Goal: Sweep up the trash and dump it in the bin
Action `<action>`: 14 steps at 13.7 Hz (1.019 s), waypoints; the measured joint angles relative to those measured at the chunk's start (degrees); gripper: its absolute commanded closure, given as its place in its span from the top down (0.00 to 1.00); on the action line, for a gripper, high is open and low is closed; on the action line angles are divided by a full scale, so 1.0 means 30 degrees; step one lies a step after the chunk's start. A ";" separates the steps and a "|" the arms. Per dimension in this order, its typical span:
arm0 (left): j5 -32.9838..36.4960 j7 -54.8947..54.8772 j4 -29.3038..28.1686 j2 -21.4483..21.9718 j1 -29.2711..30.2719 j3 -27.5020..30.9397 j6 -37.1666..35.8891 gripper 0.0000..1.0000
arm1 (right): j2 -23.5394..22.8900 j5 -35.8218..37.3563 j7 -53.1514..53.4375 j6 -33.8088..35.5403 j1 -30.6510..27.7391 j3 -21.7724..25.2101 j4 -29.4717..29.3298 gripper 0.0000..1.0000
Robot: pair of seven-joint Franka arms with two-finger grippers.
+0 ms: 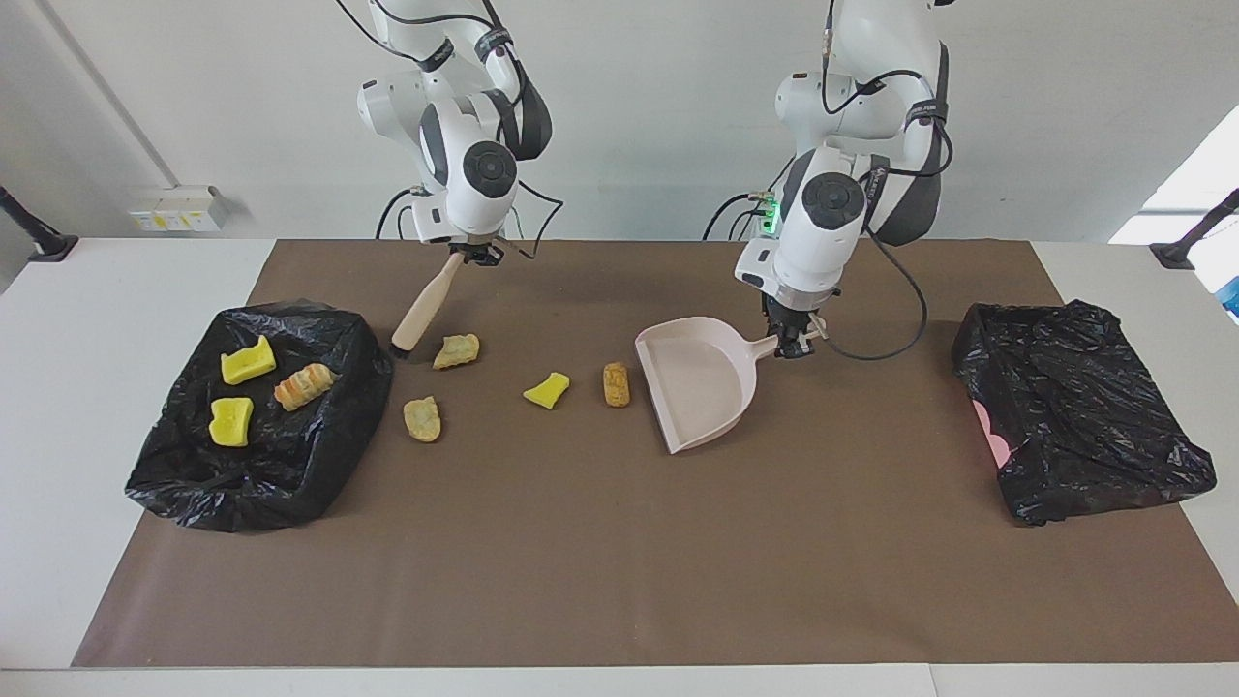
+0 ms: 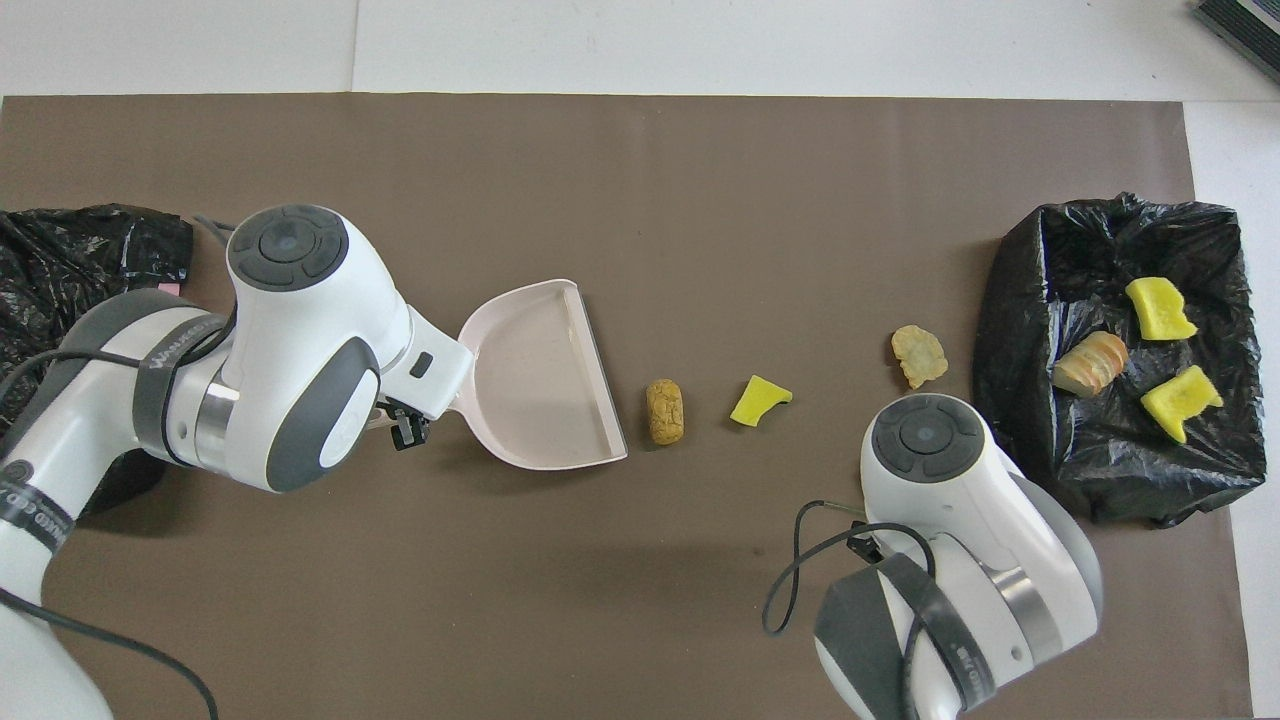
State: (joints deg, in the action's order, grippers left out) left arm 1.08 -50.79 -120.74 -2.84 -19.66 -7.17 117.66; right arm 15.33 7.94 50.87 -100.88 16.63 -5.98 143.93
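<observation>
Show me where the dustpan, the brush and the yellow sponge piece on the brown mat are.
dustpan [image 1: 699, 382]: facing view, on its bare inner floor.
brush [image 1: 423, 310]: facing view, middle of its pale handle.
yellow sponge piece [image 2: 760, 399]: overhead view, centre of the lump.

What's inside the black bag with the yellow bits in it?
In the black bag lie two yellow sponge chunks and one striped bread piece. Anything tucked under the bag's folds cannot be seen.
</observation>
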 measured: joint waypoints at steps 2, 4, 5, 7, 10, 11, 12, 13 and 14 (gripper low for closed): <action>0.0002 0.0511 -0.0597 0.0244 -0.0402 -0.0015 0.0286 0.00 | 0.0131 -0.0122 0.0148 -0.1673 0.0138 -0.0086 0.0860 0.00; 0.0004 0.0814 -0.0808 0.0247 -0.0427 0.0018 0.0359 0.00 | -0.0111 -0.0552 0.0148 -0.3162 0.0616 -0.0124 0.0946 0.00; 0.0005 0.0900 -0.0868 0.0248 -0.0405 0.0081 0.0373 0.00 | -0.0341 -0.0975 0.0148 -0.3715 0.1012 -0.0139 0.0804 0.00; 0.0005 0.1207 -0.0989 0.0239 -0.0388 0.0108 0.0376 0.00 | -0.1003 -0.1397 0.0096 -0.4042 0.1811 -0.0184 -0.0140 0.00; 0.0005 0.1866 -0.1182 0.0204 -0.0412 0.0049 0.0427 0.00 | -0.2621 -0.2291 -0.0100 -0.4333 0.3047 -0.0249 -0.2302 0.00; 0.0005 0.1899 -0.1187 0.0204 -0.0412 0.0049 0.0428 0.00 | -0.3296 -0.2331 -0.0256 -0.4350 0.3287 -0.0277 -0.3072 0.00; 0.0005 0.1930 -0.1191 0.0204 -0.0415 0.0045 0.0428 0.00 | -0.4043 -0.2348 -0.0737 -0.4392 0.3485 -0.0291 -0.3865 0.00; 0.0005 0.1964 -0.1194 0.0204 -0.0431 0.0038 0.0428 0.00 | -0.4896 -0.2405 -0.1378 -0.4571 0.3700 -0.0298 -0.4706 0.00; 0.0005 0.2034 -0.1194 0.0204 -0.0470 0.0038 0.0438 0.00 | -0.5812 -0.2513 -0.1913 -0.4853 0.3889 -0.0303 -0.5605 0.00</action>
State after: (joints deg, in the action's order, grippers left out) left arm 1.10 -44.69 -124.32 -2.23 -21.07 -7.06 118.98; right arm -2.10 0.40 45.13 -115.44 28.29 -6.89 127.11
